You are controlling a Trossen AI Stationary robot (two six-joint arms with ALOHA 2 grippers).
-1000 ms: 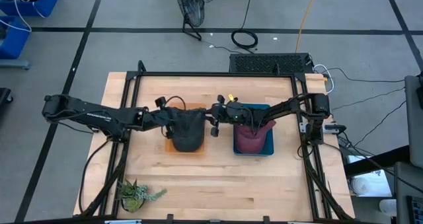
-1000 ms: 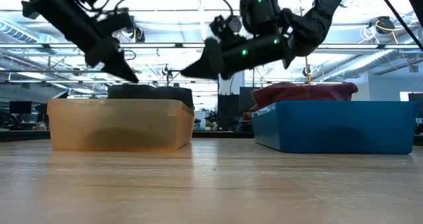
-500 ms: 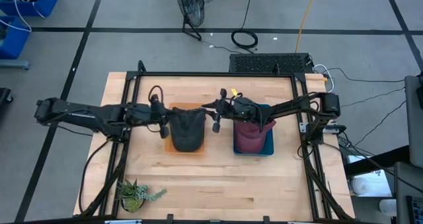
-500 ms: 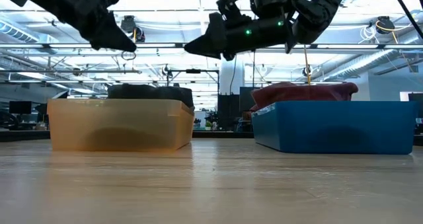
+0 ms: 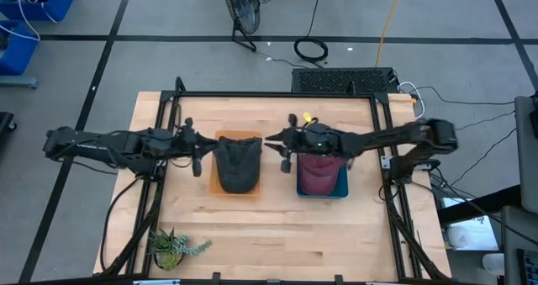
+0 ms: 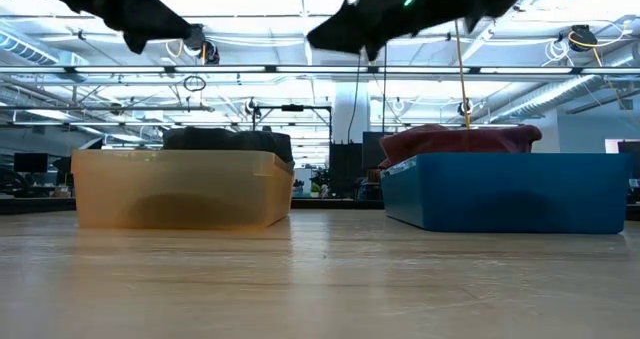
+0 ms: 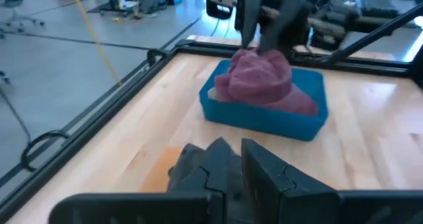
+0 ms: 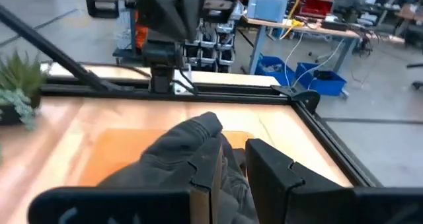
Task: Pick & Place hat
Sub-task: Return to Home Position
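A black hat point(image 5: 238, 167) lies in the orange bin point(image 5: 220, 187), bulging above its rim point(image 6: 228, 139). A maroon hat point(image 5: 319, 174) lies in the blue bin point(image 5: 341, 184) and also rises above the rim point(image 6: 455, 137). My left gripper point(image 5: 197, 157) hovers shut just left of the orange bin, well above the table point(image 6: 183, 33). My right gripper point(image 5: 282, 149) hovers shut over the gap between the two bins, equally high point(image 6: 318, 43). The left wrist view looks over the black hat point(image 7: 198, 164) to the maroon hat point(image 7: 261, 82). The right wrist view shows the black hat point(image 8: 178, 151).
A small potted plant point(image 5: 172, 247) stands at the table's near left corner. A black frame point(image 5: 273, 95) runs around the table's far and side edges. Bare wood lies in front of both bins point(image 6: 320, 279).
Both grippers have risen away from the bins. The left one has moved mainly upward, off the black hat. The right one has shifted slightly toward the blue bin. Both hats have stayed in their bins.
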